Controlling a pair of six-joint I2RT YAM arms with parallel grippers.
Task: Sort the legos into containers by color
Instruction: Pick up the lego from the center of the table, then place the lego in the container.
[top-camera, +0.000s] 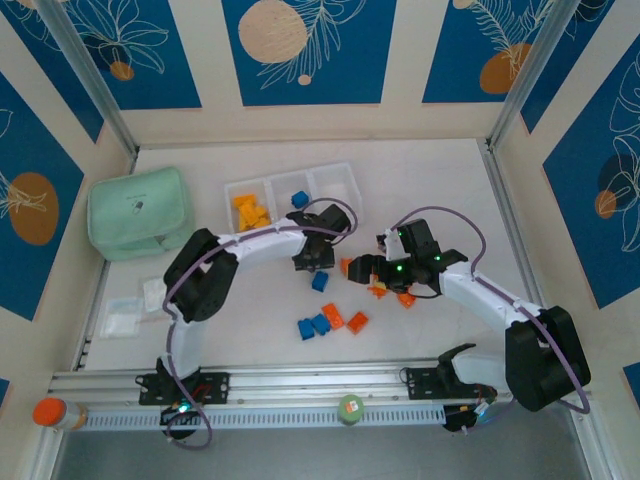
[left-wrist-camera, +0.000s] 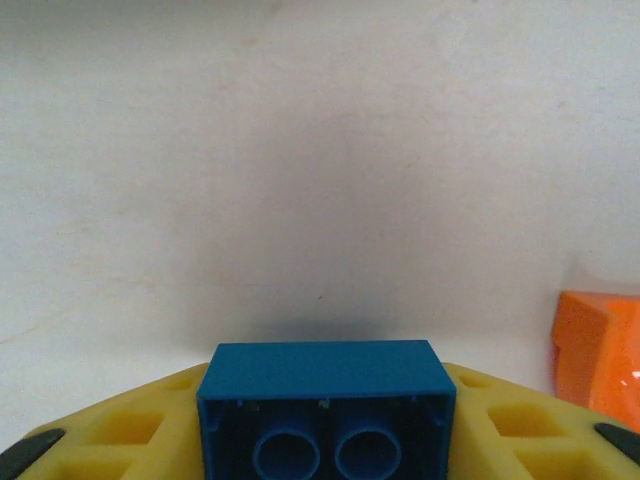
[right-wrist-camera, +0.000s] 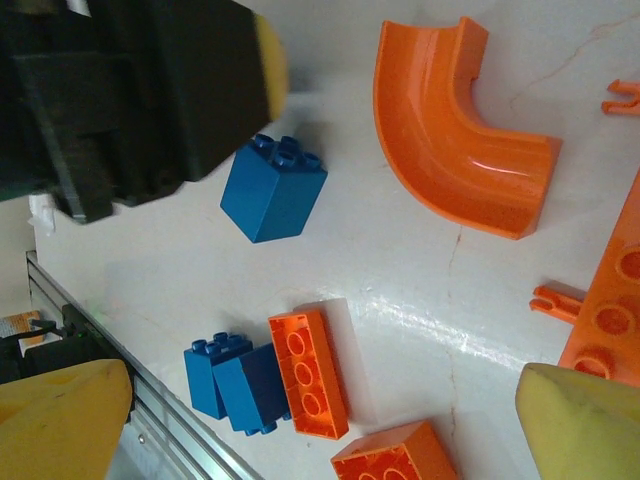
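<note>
The translucent tray (top-camera: 335, 185) lies at the back; its left compartment holds yellow bricks (top-camera: 250, 212), its middle one a blue brick (top-camera: 299, 198). My left gripper (top-camera: 312, 255) hangs in front of the tray, shut on a blue brick (left-wrist-camera: 325, 400) whose hollow underside faces the wrist camera. Another blue brick (right-wrist-camera: 273, 190) stands on the table beside it. My right gripper (right-wrist-camera: 320, 430) is open above a red-orange arch. A flat red-orange brick, two blue bricks and a studded bar (right-wrist-camera: 610, 310) lie close by.
A mint-green pouch (top-camera: 140, 212) sits at the back left, with clear plastic bags (top-camera: 125, 310) in front of it. The two grippers are close together at mid-table. A metal rail (top-camera: 300, 385) runs along the near edge, with an orange-capped bottle (top-camera: 48, 412) at its left end.
</note>
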